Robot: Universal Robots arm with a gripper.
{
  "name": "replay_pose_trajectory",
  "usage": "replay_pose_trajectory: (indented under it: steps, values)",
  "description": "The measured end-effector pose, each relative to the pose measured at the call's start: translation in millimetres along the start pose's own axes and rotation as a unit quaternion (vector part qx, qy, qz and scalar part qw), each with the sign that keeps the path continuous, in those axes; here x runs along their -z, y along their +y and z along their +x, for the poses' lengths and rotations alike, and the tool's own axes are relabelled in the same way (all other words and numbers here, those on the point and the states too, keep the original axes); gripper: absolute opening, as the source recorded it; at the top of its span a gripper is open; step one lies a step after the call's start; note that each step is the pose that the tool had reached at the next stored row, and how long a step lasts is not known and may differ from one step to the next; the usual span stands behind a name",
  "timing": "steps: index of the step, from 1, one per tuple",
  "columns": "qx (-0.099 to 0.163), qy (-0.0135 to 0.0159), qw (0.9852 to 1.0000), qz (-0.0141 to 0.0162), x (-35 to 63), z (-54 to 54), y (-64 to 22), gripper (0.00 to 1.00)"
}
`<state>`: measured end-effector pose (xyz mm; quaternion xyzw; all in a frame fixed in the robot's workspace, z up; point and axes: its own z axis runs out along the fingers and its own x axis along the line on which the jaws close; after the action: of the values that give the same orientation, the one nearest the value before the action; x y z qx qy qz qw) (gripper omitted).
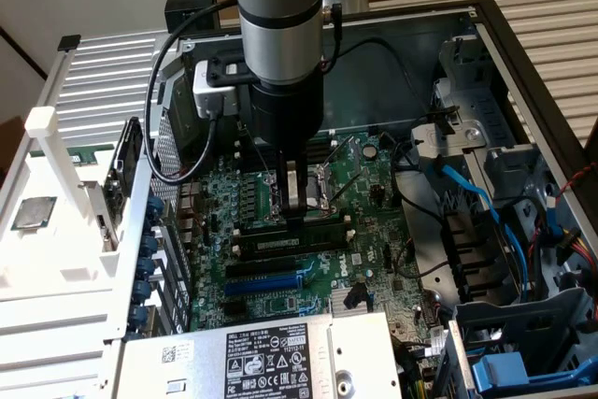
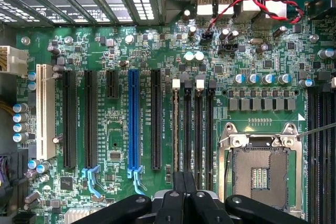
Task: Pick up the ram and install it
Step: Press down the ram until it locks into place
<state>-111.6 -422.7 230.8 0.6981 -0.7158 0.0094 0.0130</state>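
even bright light, soft shadows, mild glare.

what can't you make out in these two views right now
- Exterior view: the hand covers the middle of the ram, so its seating is unclear.
- Wrist view: the hand hides the near ends of the memory slots.
- Exterior view: power supply label text too small.

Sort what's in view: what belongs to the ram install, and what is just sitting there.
Part of the job: the ram, the tool down at it, the memory slots.

Just there: blue expansion slot, CPU socket, power supply, blue cables.
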Motion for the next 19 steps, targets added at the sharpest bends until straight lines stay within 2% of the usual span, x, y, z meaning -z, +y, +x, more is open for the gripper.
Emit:
replay_pose_trajectory:
  steps: [19]
  values:
    - [0.000,-0.0002,1.0000,0.0001,-0.4,1.1,0.0,0.10]
